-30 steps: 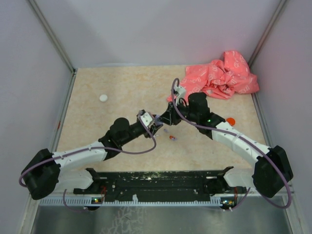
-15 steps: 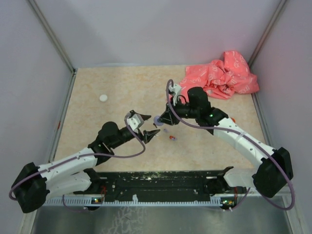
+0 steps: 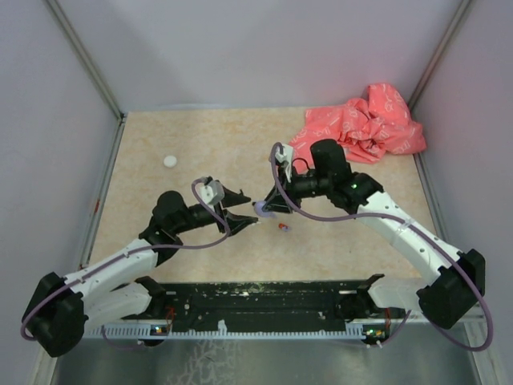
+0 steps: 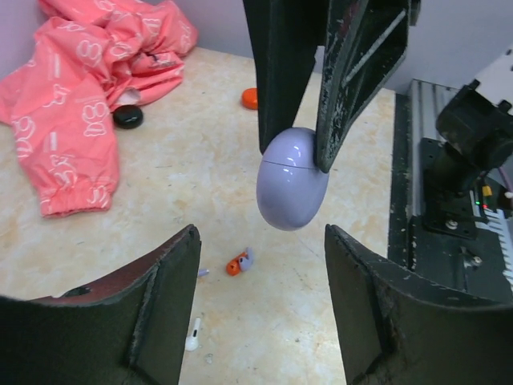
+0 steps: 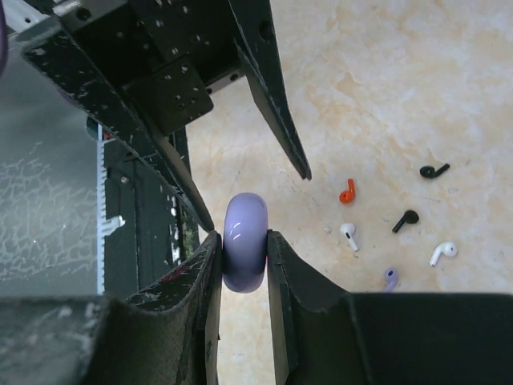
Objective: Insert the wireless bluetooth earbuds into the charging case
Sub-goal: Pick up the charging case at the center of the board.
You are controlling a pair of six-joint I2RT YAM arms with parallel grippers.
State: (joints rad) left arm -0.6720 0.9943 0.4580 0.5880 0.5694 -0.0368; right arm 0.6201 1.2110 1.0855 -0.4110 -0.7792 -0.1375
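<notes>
The charging case [image 4: 292, 180] is a closed lilac pebble held off the table, my right gripper [image 5: 243, 235] shut on its flat sides. In the top view the case [image 3: 262, 210] hangs mid-table. My left gripper [image 4: 262, 237] stands open just short of it, nothing between its fingers [image 4: 164, 301]; from above, this gripper [image 3: 252, 207] sits left of the case. Earbuds lie loose on the table below: a red one [image 5: 346, 191], a white one [image 5: 348, 235], a black one [image 5: 407, 218], a purple one [image 5: 389, 278] and others.
A crumpled pink cloth [image 3: 361, 124] lies at the back right, with a black round piece [image 4: 128, 116] and an orange disc [image 4: 250, 98] near it. A white disc [image 3: 170, 160] sits back left. A black rail [image 3: 256, 301] runs along the near edge.
My left gripper has opened and drawn back to the left, away from the case. The right gripper has risen slightly, still holding the case.
</notes>
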